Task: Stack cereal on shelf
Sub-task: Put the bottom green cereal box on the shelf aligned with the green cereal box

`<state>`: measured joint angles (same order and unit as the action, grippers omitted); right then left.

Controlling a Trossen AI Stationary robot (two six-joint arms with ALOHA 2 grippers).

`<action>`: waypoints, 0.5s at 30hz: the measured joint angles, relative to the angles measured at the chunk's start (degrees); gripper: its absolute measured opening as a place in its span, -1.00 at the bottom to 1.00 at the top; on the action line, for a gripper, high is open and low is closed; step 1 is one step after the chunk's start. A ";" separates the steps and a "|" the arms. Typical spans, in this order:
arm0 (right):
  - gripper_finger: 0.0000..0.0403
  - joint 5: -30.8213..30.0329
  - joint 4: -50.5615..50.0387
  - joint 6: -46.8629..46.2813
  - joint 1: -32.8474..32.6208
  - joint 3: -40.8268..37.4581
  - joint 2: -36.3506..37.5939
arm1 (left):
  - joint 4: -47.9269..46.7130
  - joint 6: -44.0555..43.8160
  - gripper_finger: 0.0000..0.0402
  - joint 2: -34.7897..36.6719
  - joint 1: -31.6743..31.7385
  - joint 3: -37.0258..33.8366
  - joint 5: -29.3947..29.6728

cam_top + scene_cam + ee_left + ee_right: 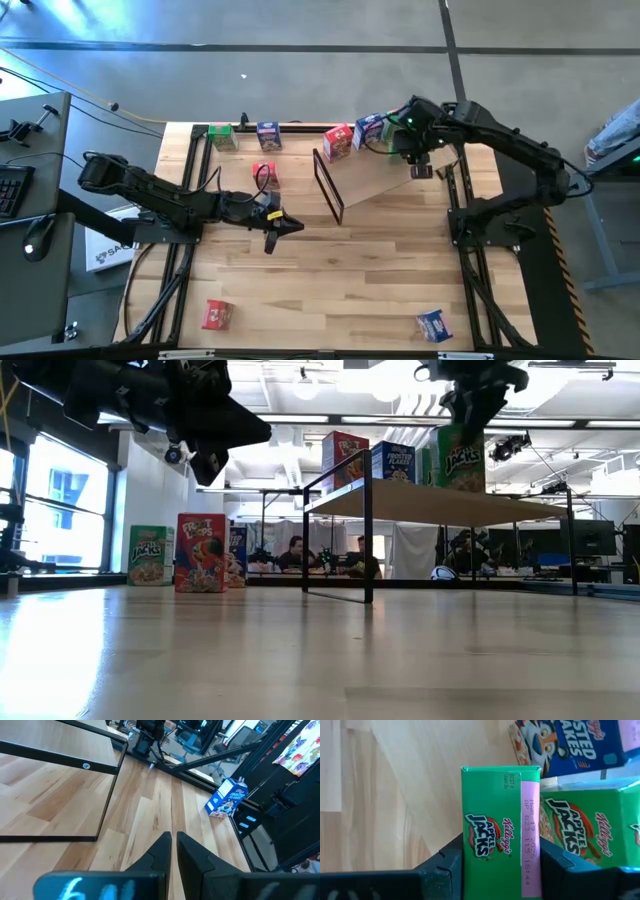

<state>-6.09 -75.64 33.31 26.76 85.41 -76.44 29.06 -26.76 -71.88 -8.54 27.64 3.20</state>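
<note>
My right gripper (420, 168) hangs over the far right part of the shelf (385, 178), a tilted plywood board with a black frame end (328, 186). It is part open around a green Apple Jacks cereal box (500, 840). Next to that box stand a second green box (592, 827) and a blue Frosted Flakes box (570, 745). A red box (338, 142) and a blue one (370, 130) show on the shelf's far edge. My left gripper (275, 228) is shut and empty, in the air left of the shelf's frame end. My right gripper has the green box between its two fingers (451, 862), one at each broad face, near the upper end (470, 855). The fingers come from above, pointing down. The box stands upright; in the low view its lower end (460, 482) is level with the shelf board.
Loose boxes stand on the tabletop: green (222, 138) and blue (268, 134) at the far edge, red (265, 175) behind my left gripper, red (217, 314) near left, blue (434, 324) near right. Bare planks (340, 280) lie between. People sit in the room beyond (295, 555).
</note>
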 joint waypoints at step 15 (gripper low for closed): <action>0.08 -5.41 1.26 1.02 1.79 -0.02 -0.04 | 0.79 -0.20 -0.90 0.00 0.00 0.00 0.00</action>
<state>-11.50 -74.39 34.33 28.56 85.38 -76.49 29.85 -26.96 -71.88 -8.54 27.64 3.20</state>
